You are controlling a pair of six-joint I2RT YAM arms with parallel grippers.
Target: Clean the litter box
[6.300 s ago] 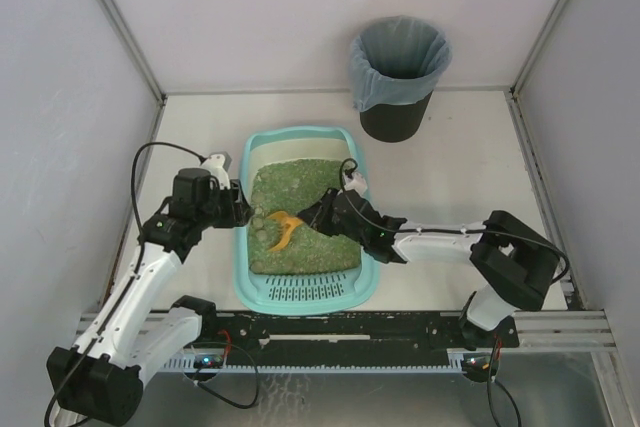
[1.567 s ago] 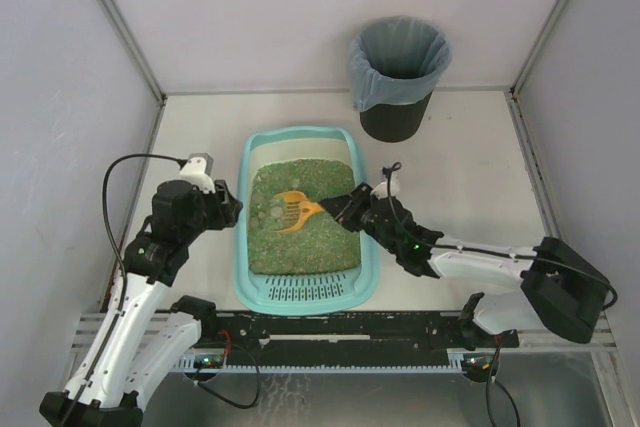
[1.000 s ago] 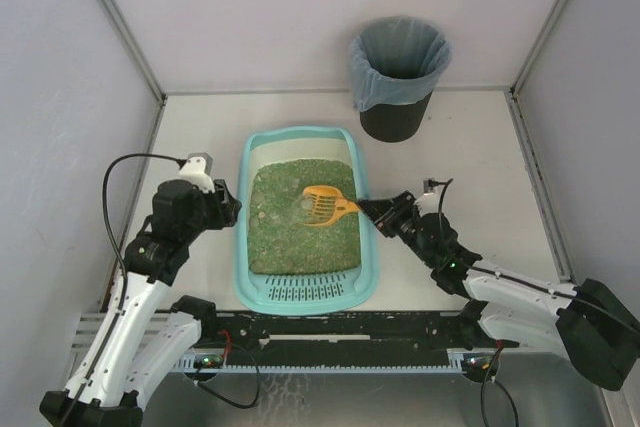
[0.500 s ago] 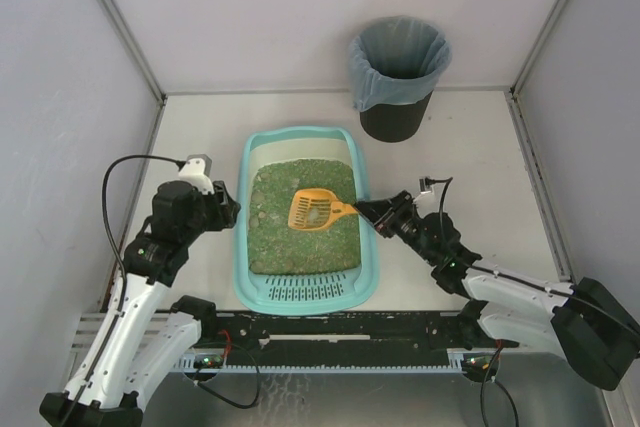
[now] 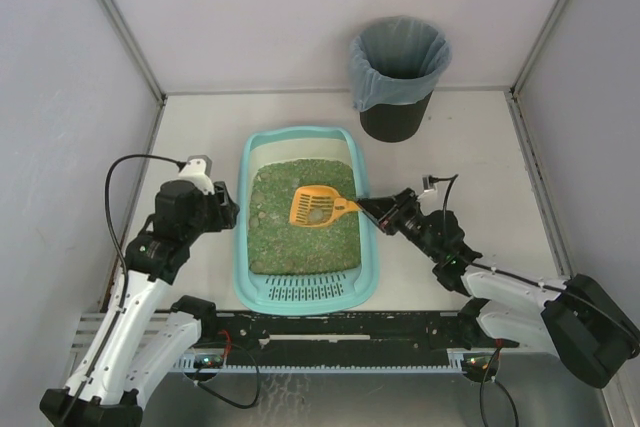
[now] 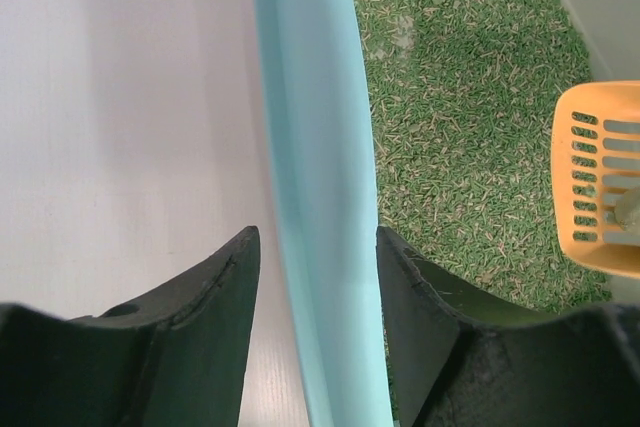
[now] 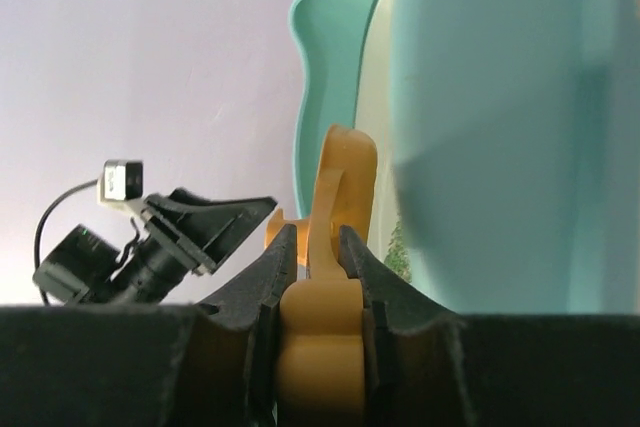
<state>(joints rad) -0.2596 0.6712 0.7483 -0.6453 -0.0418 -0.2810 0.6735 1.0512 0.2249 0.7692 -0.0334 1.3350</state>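
1. The litter box (image 5: 242, 237) lies flat on the surface (image 5: 470, 147), near the bin (image 5: 398, 77) but not touching it. Its grate end faces away from the bin.
2. The left gripper (image 6: 315, 247) is open. Its jaws are both just outside the long rim on the side away from the bin. We see no clamping on the rim.
3. The right gripper (image 7: 318, 247) is closed on the handle of the scoop (image 5: 313, 206). The scoop blade hangs over the litter on the bin side of the box. A grey clump appears to lie in it.
4. We judge the box to be stiff, smooth plastic made heavy by loose litter that will slide if the box tilts.
5. We recommend a grip on the wide rim, midway along a long side, to steady the box and not to lift it.
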